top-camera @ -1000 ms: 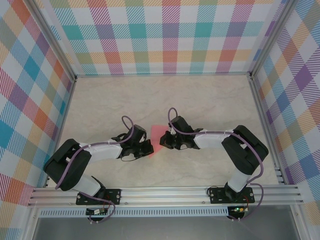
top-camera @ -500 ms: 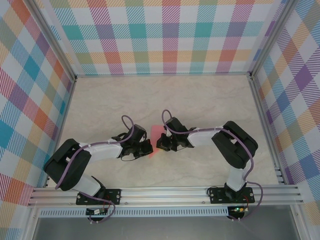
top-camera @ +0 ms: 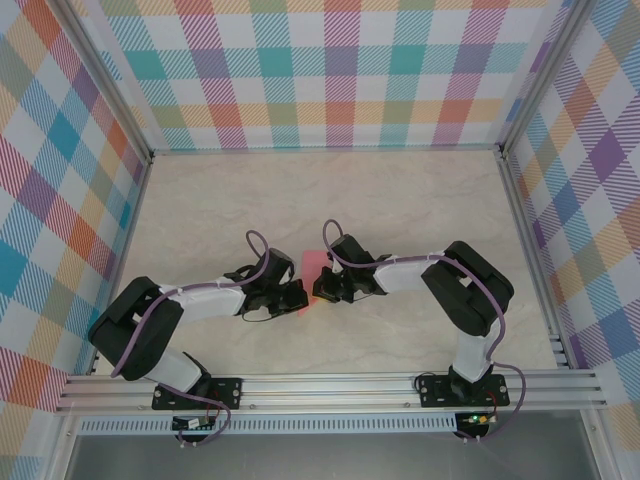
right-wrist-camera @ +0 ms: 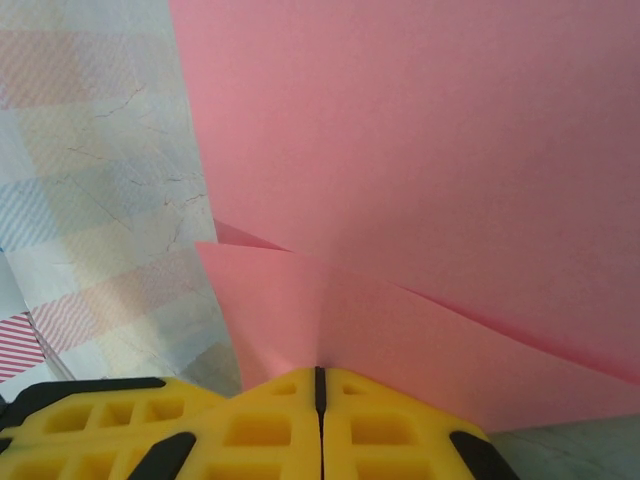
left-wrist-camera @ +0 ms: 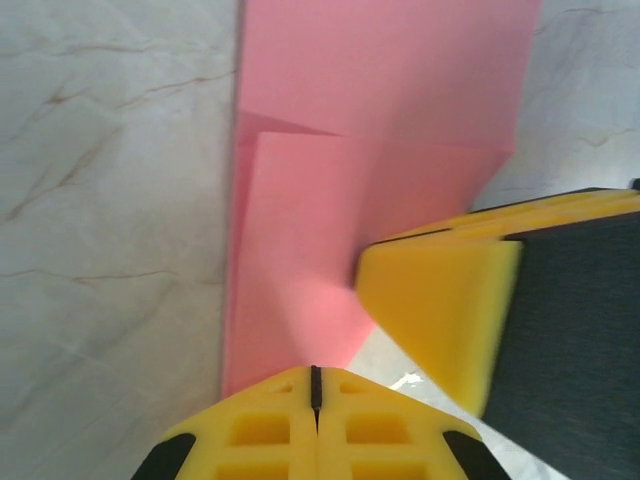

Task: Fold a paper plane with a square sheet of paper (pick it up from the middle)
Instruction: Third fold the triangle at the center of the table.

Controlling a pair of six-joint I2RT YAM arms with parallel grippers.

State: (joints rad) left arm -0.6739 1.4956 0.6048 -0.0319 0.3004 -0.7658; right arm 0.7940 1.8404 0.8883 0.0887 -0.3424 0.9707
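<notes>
The square sheet of paper (top-camera: 314,264) is salmon pink and partly folded, lying mid-table between both arms. In the left wrist view the paper (left-wrist-camera: 380,90) lies flat with one flap folded over. My left gripper (left-wrist-camera: 316,385) is shut, its tips at the sheet's near corner; I cannot tell whether it pinches the sheet. A yellow finger (left-wrist-camera: 440,310) of the right gripper sits on the paper just beside it. In the right wrist view my right gripper (right-wrist-camera: 320,385) is shut on a raised layer of the paper (right-wrist-camera: 450,150), a crease running up from its tips. From above, the left gripper (top-camera: 300,297) and right gripper (top-camera: 318,290) nearly touch.
The marble-patterned table (top-camera: 300,200) is walled by checked panels at the back (top-camera: 330,70) and on both sides. An aluminium rail (top-camera: 330,385) with the arm bases runs along the near edge.
The right arm has swung left, bringing its gripper close to the left gripper and covering more of the paper. The left arm has hardly moved.
</notes>
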